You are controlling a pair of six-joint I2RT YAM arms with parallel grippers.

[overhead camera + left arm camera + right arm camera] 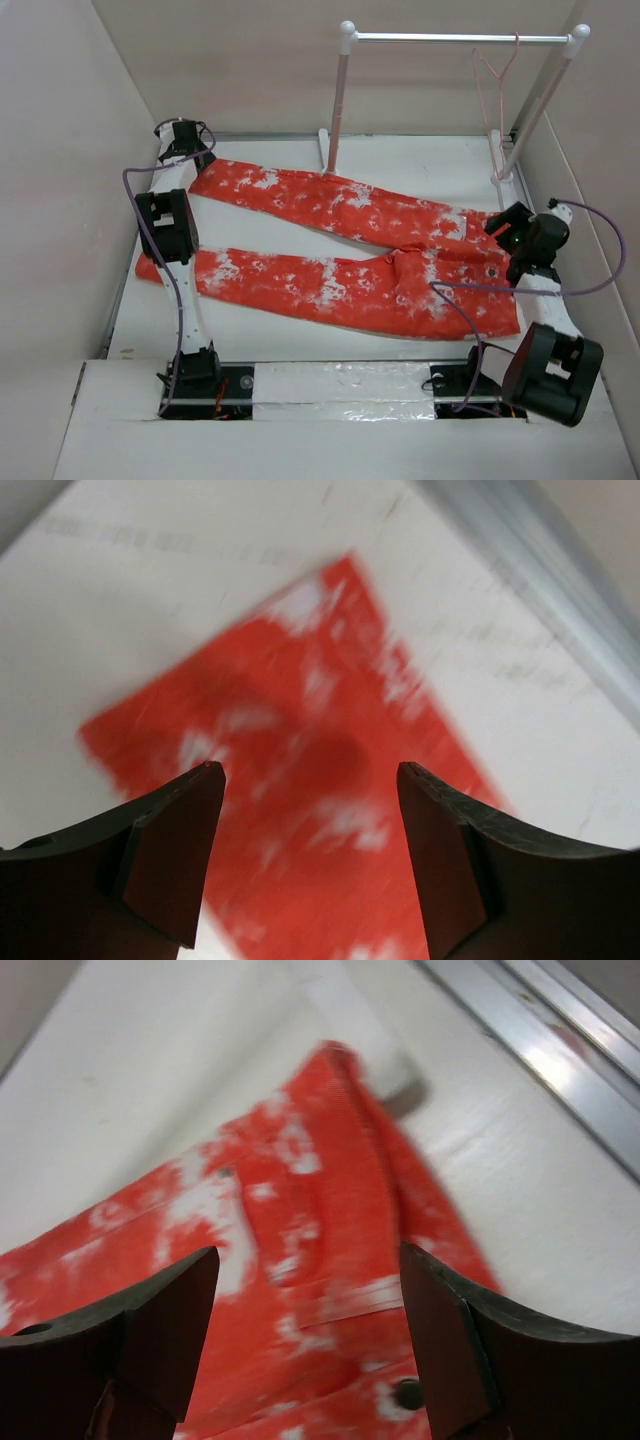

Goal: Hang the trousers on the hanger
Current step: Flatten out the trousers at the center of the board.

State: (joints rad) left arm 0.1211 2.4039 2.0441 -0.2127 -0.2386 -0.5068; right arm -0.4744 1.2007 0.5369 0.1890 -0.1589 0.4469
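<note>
The orange-red trousers (340, 250) with white splotches lie flat on the table, waist to the right, two legs reaching left. The thin pinkish hanger (493, 75) hangs from the white rail at the back right. My left gripper (183, 140) is open above the cuff of the far leg, which shows blurred in the left wrist view (300, 780). My right gripper (506, 222) is open over the waistband's far corner, which shows in the right wrist view (310, 1250) with a dark button (407, 1393) near the right finger. Neither gripper holds anything.
A white rail (455, 38) on two posts stands at the back right, its feet on the table. Beige walls close in on the left, back and right. A metal strip (540, 1050) runs along the table's far edge.
</note>
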